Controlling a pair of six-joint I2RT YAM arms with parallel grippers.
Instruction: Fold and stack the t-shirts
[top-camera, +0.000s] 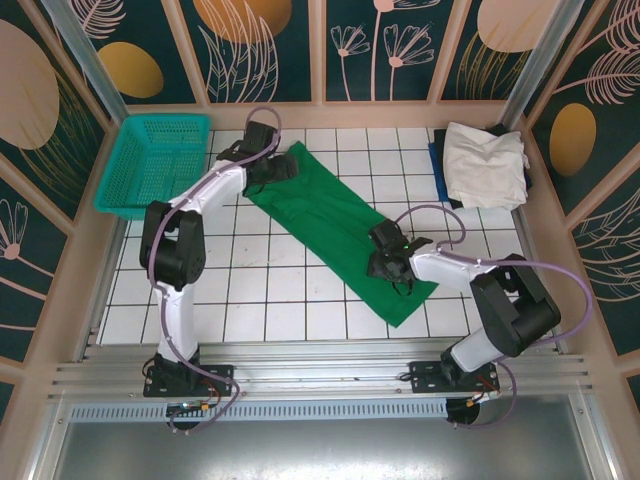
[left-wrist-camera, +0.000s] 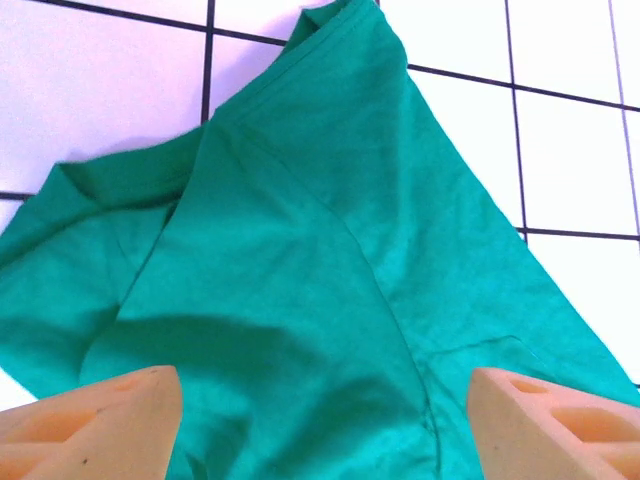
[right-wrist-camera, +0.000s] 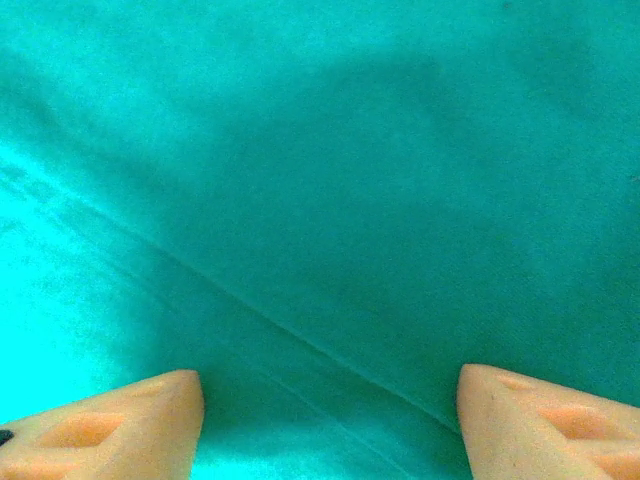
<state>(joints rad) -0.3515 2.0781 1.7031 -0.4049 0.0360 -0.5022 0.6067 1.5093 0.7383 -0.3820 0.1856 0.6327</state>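
Green t-shirt (top-camera: 335, 225) lies as a long diagonal strip on the tiled table (top-camera: 250, 300) — left gripper (top-camera: 272, 168) over its far end, right gripper (top-camera: 388, 262) over its near end, both with fingers spread apart — off-white t-shirt (top-camera: 485, 165) at the far-right corner.

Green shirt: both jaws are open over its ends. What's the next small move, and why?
Probably lower the right gripper and close on the near end of the green shirt, to fold it toward the left gripper. The shirt lies in one long strip, and both jaws stand open over cloth, holding nothing.
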